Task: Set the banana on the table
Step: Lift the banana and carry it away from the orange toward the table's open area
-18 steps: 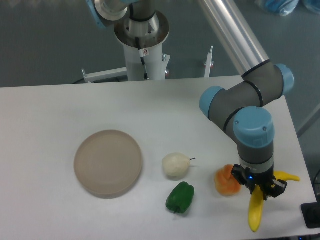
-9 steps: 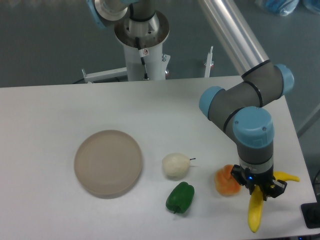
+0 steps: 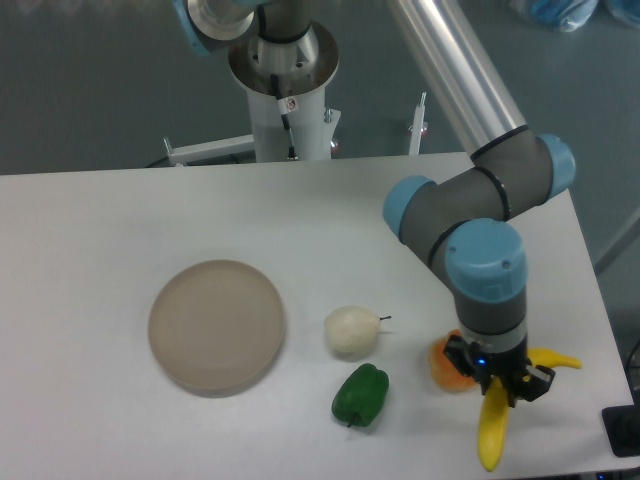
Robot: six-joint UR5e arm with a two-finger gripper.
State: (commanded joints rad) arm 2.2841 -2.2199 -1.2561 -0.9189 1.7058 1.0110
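Gripper [image 3: 497, 383] is clamped on the banana [image 3: 492, 432] by the orange fruit [image 3: 447, 368]; plate [image 3: 216, 325] has nothing on it.

A beige plate [image 3: 217, 325], white fruit [image 3: 351, 330], green pepper [image 3: 361, 394] and orange fruit [image 3: 447, 367].

We see a bright yellow banana [image 3: 492, 432] at the near right, its colour plain and unmarked, against the white tabletop [image 3: 100, 250]. The gripper [image 3: 497, 376] over it is black, below a wrist of grey metal with light blue caps. Just left of the banana lies an orange fruit [image 3: 448, 366]. Further left we find a glossy green pepper [image 3: 361, 394], and beyond it a pale cream round fruit [image 3: 351, 330] with a thin dark stem. At the left sits a beige plate [image 3: 216, 326]. The floor behind is dull grey
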